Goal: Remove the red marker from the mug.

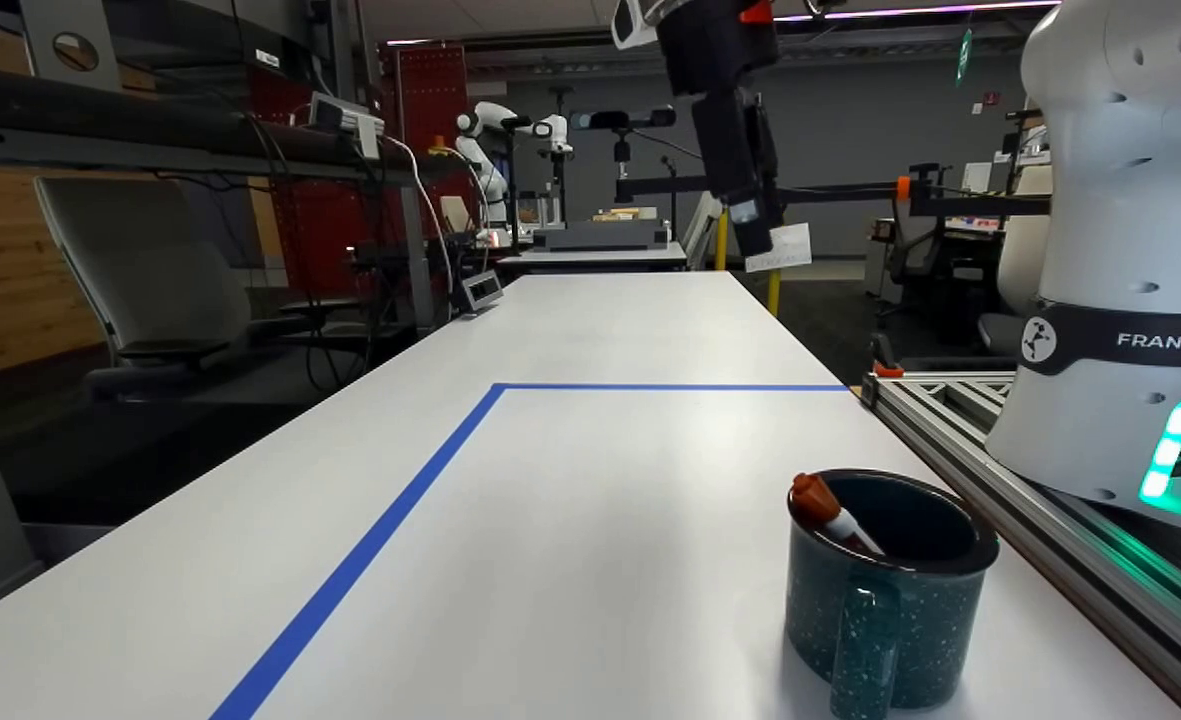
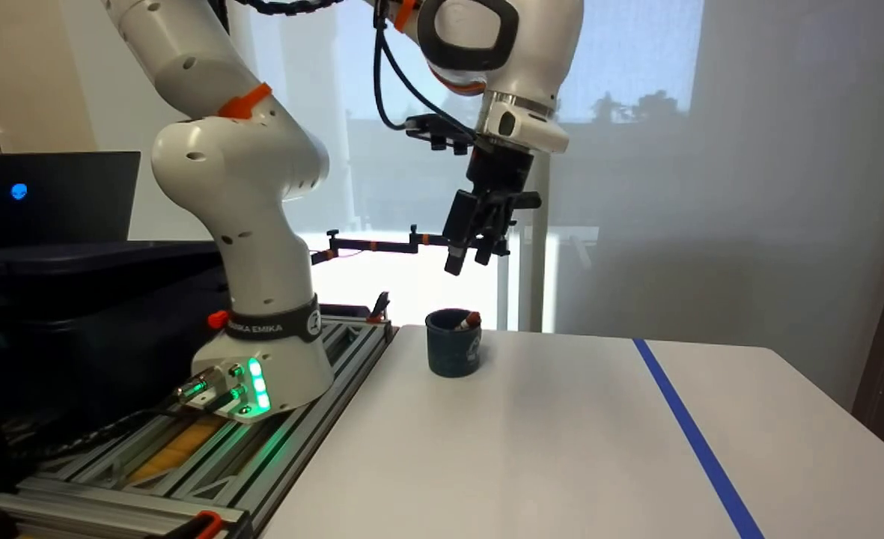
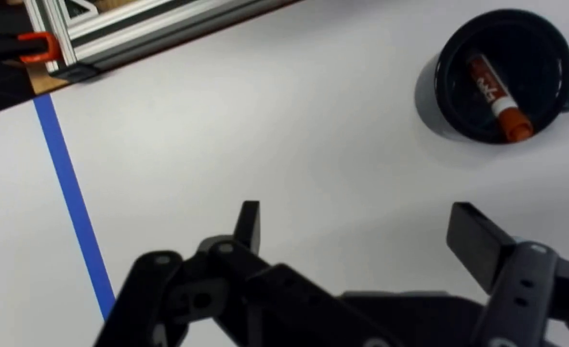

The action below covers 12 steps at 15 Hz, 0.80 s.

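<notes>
At the wrist view's upper right, the slim red marker (image 3: 494,91) is propped inside the cylindrical teal mug (image 3: 538,65) by its rim. Below, the black gripper (image 3: 359,225) is spread wide, presumably for grasping.

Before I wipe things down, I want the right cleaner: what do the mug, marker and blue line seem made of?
The mug: probably enamelled metal, glossy, given pale flecks on dark teal; possibly glazed ceramic.
The marker: likely plastic, smooth-looking, given its even red body with white printing.
The blue line: perhaps matte tape, given its crisp edges; paint can't be ruled out.
</notes>
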Each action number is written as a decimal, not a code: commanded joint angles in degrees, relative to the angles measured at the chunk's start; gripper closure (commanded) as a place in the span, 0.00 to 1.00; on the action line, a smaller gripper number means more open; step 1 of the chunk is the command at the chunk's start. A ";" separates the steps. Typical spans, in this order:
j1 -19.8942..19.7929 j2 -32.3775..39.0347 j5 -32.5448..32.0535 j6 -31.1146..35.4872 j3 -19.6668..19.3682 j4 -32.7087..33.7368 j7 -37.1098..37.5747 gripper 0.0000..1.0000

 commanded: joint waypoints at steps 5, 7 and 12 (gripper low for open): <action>2.23 5.52 10.24 -11.89 -2.75 2.66 -0.26 0.00; 2.49 6.17 13.24 -11.75 -2.87 1.57 -0.16 0.00; 2.69 7.76 21.70 -8.01 -3.08 0.21 -0.28 0.00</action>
